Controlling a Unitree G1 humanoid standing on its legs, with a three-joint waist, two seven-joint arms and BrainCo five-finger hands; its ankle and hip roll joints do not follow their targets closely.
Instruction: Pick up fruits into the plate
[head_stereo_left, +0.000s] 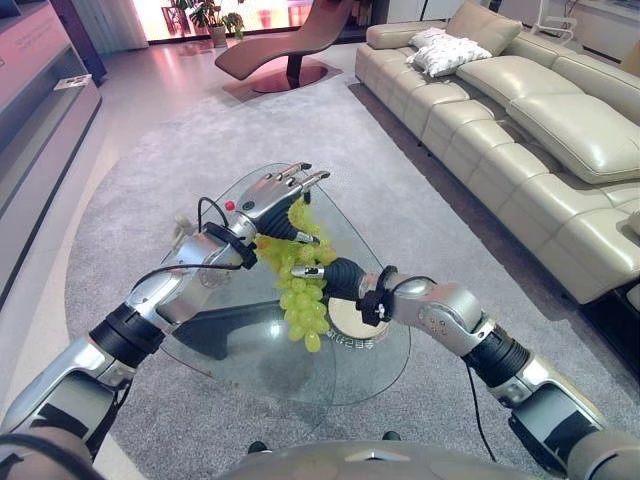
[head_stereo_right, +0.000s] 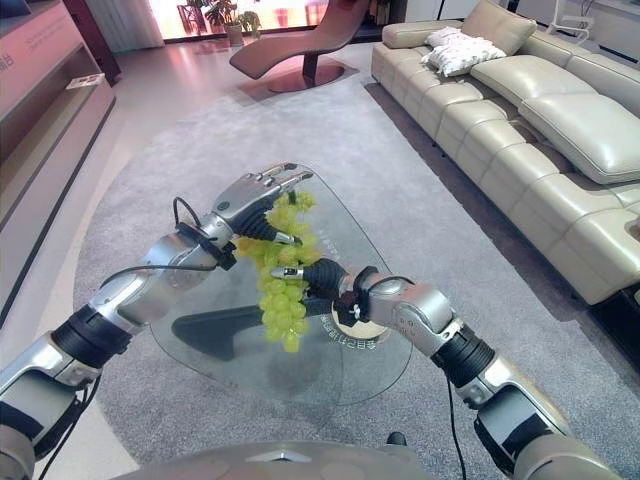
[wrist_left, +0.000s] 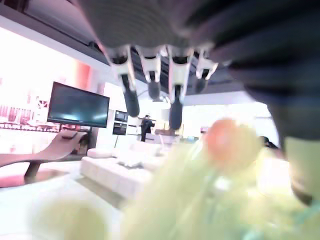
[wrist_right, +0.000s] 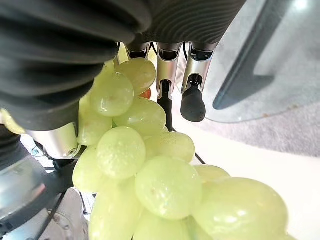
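**Grapes held between both hands above the glass worktop**

You see the green grape bunch (head_stereo_left: 300, 290) hanging over the middle of the glass worktop (head_stereo_left: 250, 365). Your right hand (head_stereo_left: 318, 272) grips it from 3 o'clock, fingers curled into the bunch. Your left hand (head_stereo_left: 275, 190) rests on its top at 11 o'clock, fingers straight and relaxed. The plate (head_stereo_left: 352, 322) sits just below at 4 o'clock

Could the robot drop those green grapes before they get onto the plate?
Maybe. The grapes hang loose in the air between the left hand and the right hand, so single ones might shake off. The plate sits near the edge of the glass table and is partly hidden by the right hand and wrist, so the grapes could miss it and roll onto the rug.
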